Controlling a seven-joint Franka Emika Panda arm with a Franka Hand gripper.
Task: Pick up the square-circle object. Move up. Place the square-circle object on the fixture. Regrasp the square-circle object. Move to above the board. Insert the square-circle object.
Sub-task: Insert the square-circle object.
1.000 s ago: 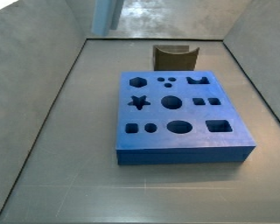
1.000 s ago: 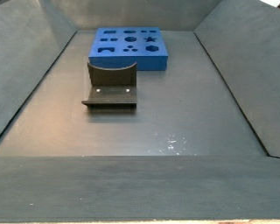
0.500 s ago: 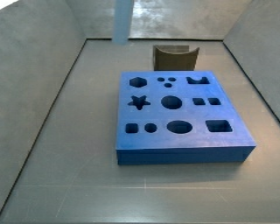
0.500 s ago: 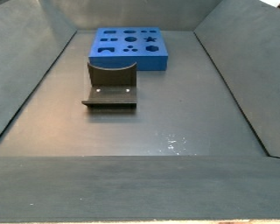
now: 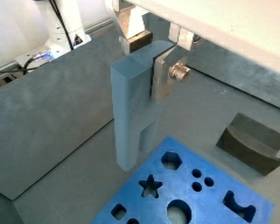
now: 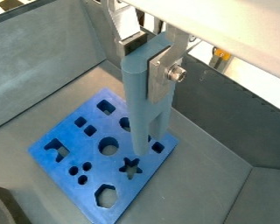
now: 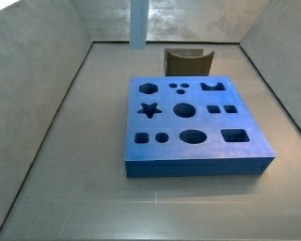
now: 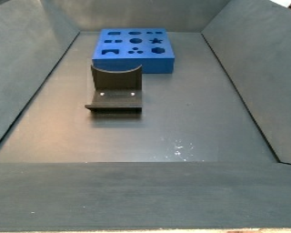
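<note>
My gripper [image 5: 149, 61] is shut on the square-circle object [image 5: 133, 105], a long pale blue-grey peg that hangs straight down from the jaws. It shows the same way in a wrist view [image 6: 145, 96], with a silver finger plate [image 6: 166, 74] against its side. The peg's lower end is high above the blue board [image 6: 164, 147], near one edge. In a side view only the peg's lower part [image 7: 138, 24] shows, at the top, behind the board [image 7: 206, 124] and the dark fixture [image 7: 187, 62]. The gripper is out of both side views.
The board [image 8: 155, 65] and fixture [image 8: 115, 88] sit on a grey floor between sloping grey walls. The fixture also shows in both wrist views [image 5: 254, 140] [image 6: 0, 210], beside the board [image 5: 219, 175].
In the side view the hanging peg has shifted to the right, toward the fixture and board. Board and fixture have not moved.
</note>
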